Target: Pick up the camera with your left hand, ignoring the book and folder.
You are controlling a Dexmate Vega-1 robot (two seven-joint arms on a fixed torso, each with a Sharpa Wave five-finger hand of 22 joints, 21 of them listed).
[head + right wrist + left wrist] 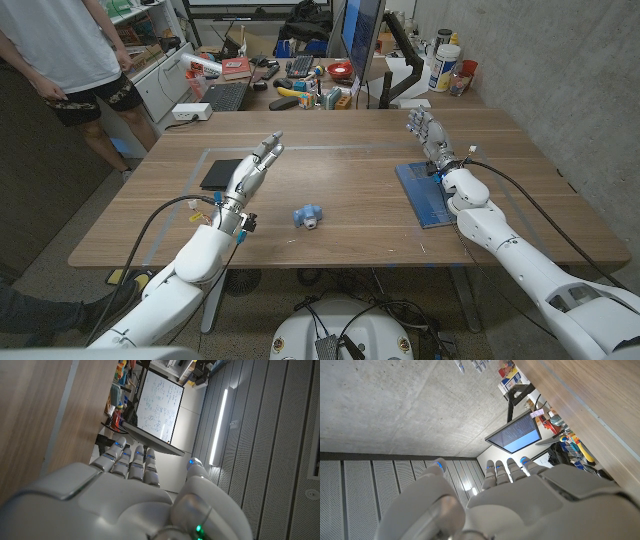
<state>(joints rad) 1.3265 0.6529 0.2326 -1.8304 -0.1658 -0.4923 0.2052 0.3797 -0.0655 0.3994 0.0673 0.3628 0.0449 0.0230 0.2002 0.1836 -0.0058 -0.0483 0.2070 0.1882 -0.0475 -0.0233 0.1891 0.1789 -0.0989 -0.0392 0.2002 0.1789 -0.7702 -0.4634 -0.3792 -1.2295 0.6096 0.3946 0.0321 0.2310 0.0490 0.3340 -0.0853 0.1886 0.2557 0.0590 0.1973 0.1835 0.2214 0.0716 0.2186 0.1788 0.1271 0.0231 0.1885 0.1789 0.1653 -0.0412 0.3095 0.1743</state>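
On tabletop [350, 215]: one small blue camera [308, 216], one black book [222, 174], one blue folder [425, 192]. Two robot hands: left hand [252, 173], right hand [428, 135]. One person [75, 55] standing beyond tabletop's far left corner. One monitor [362, 35] on cluttered desk behind. One white power strip [191, 112] beside that desk.

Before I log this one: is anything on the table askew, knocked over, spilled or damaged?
Nothing stands out. The small blue camera sits alone at the wooden table's front middle, the black book lies flat beside the left robot hand, and the blue folder lies flat by the right robot hand. No spills or damage show.
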